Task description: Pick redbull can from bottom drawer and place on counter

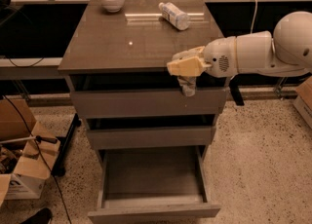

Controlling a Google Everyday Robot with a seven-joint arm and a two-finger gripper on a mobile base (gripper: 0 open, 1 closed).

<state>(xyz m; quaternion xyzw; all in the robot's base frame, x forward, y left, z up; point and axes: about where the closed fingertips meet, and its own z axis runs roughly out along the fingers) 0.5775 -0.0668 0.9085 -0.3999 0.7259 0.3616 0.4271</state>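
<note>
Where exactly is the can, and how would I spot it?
Find the glossy grey-brown counter. At its front right edge hovers the robot's yellowish claw, and the can hangs beneath it, gripped. It is slim grey metal, unlike the clear bottle lying at the back of the counter.
</note>
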